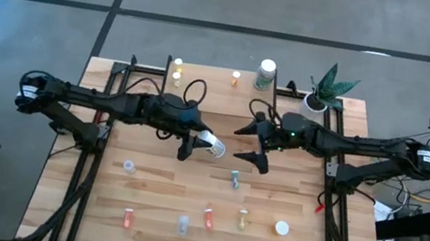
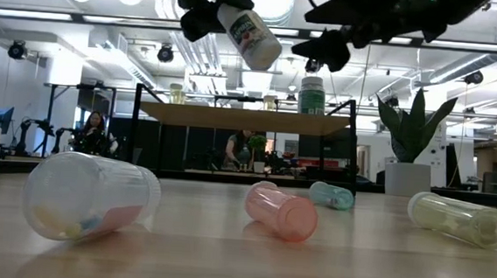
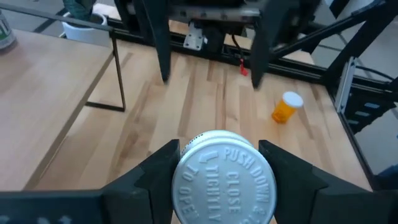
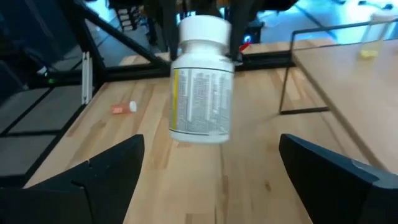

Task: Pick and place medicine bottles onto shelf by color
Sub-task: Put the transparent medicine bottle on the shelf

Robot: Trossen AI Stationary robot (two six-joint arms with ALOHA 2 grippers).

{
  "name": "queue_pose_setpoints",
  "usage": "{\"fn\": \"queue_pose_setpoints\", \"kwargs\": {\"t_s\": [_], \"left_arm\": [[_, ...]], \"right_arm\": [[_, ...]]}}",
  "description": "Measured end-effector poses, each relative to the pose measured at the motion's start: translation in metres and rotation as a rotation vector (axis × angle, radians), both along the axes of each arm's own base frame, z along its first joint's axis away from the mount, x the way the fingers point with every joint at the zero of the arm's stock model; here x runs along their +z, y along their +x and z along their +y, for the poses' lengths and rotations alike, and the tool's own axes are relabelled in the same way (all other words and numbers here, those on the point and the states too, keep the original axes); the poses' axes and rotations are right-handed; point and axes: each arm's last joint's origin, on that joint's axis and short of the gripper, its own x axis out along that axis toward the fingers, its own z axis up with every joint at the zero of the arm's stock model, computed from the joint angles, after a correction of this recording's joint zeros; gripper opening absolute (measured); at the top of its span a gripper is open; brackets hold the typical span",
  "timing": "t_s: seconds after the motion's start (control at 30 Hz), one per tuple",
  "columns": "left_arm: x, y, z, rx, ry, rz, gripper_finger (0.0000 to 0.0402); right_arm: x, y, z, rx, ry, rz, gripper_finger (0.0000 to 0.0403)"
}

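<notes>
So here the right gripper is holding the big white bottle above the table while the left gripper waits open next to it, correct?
Not quite: the arms are swapped. The left gripper holds the white bottle by its cap end, as the left wrist view shows. The right gripper is the one standing open beside it, with the bottle clear of its fingers in the right wrist view. It is above the table.

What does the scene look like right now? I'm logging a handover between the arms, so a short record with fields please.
held item: large white-capped bottle, lifted above the table
holder: left gripper, fingers closed on the bottle near its cap
other arm: right gripper, wide open, facing the bottle, not touching it
shelf: green-labelled white-capped bottle and small vials standing on it
loose on table: small bottles lying about, including a pink one and a yellowish one
</notes>
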Motion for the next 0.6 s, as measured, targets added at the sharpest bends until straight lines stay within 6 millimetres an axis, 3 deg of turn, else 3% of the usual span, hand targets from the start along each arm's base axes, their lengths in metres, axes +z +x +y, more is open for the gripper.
{"fn": "queue_pose_setpoints", "kwargs": {"t_s": [0.6], "left_arm": [[-0.001, 0.003, 0.0, 0.028, 0.041, 0.004, 0.0176]], "right_arm": [[-0.001, 0.062, -0.004, 0.018, 0.018, 0.097, 0.0364]]}}
